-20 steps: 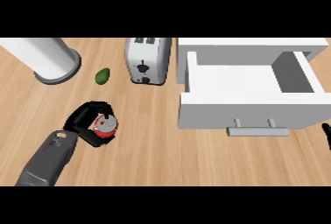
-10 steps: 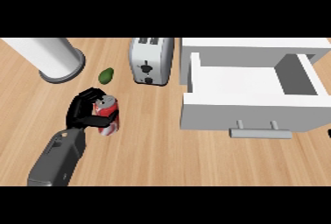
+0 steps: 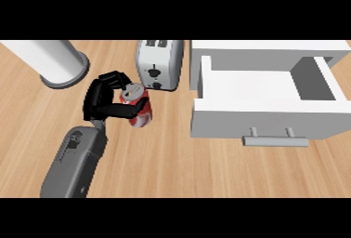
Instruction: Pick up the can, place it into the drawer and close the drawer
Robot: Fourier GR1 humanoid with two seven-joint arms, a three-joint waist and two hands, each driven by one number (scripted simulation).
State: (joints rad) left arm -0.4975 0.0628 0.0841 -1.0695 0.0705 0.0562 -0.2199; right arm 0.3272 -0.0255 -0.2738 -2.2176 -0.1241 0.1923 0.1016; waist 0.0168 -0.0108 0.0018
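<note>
Gripping the red can (image 3: 136, 106) in my curled left hand (image 3: 101, 100), its long axis runs twelve to six, top towards the toaster (image 3: 159, 64); the open drawer (image 3: 264, 100) sits at three o'clock.

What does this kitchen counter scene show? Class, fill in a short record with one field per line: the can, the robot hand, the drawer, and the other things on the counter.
can: red can, held in the left robot hand, left of the drawer
left robot hand: fingers curled round the can
right robot hand: not in view
drawer: white drawer, pulled open, nothing inside, handle at the front
toaster: silver toaster, just behind the can
cylinder: white cylinder standing at the counter's far left
counter: wooden counter
</note>
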